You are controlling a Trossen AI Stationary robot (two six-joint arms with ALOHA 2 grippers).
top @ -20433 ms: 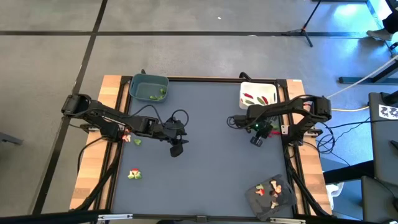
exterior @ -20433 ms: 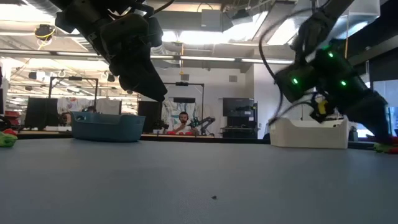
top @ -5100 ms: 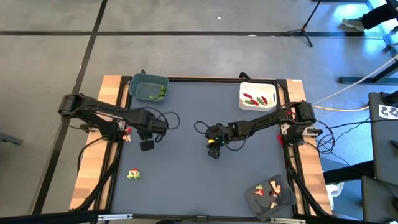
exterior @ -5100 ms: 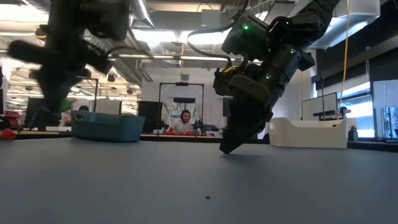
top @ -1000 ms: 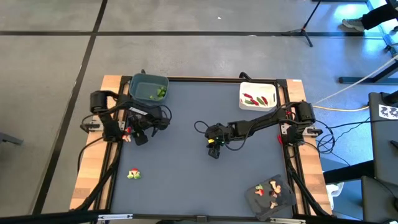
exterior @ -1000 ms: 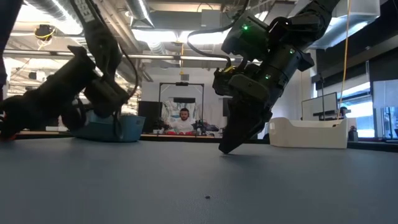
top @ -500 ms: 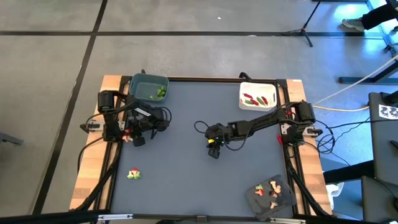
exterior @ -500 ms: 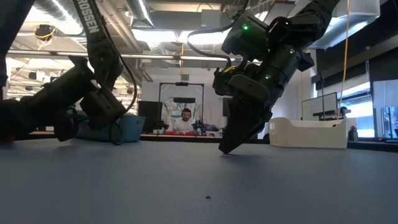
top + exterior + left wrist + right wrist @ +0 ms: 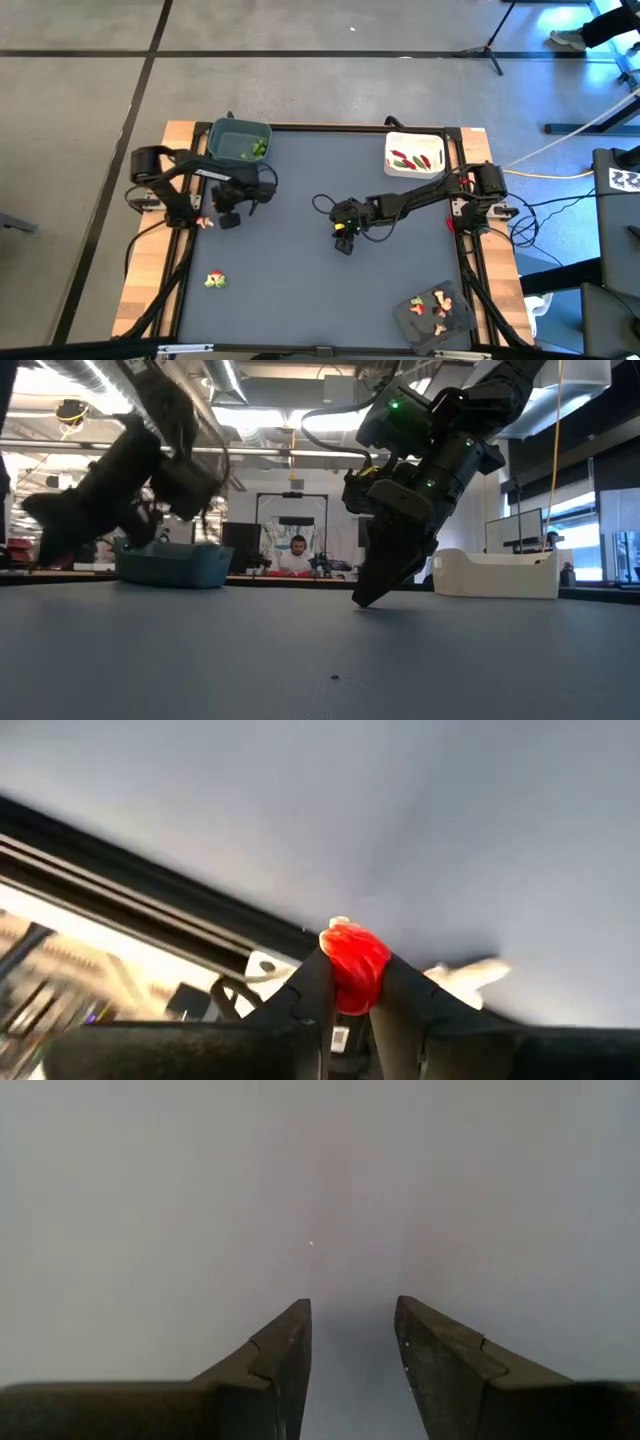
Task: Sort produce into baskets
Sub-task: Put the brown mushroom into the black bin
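My left gripper (image 9: 229, 221) is near the table's left edge, raised off the table in the low view (image 9: 60, 530), and shut on a small red toy piece (image 9: 353, 960). A pale tan piece (image 9: 468, 972) lies on the table beyond it, and also shows in the high view (image 9: 205, 222). My right gripper (image 9: 345, 246) is at the table's middle, open and empty, its tips down close to the table (image 9: 352, 1340). The blue-grey tub (image 9: 240, 140) holds green pieces, the white tub (image 9: 414, 155) red and green ones, and the dark grey tray (image 9: 435, 318) tan and red ones. My left gripper pinches the red piece (image 9: 355, 948) between its two fingertips (image 9: 312, 988). The fingers slant down toward the table's left edge. The piece sticks out past the fingertips and is lifted clear of the table.
A green and red pair of pieces (image 9: 214, 281) lies at the near left of the mat. The wooden table rim (image 9: 178, 150) and black frame run along the left edge beside my left gripper. In the low view a person sits in the room behind (image 9: 295, 555).
My left gripper was low at the table's left edge and has risen off the table, moving a little toward the right with the red piece between its fingers. The pale tan piece has stayed on the table. My right arm has moved from near the white tub to the table's middle.
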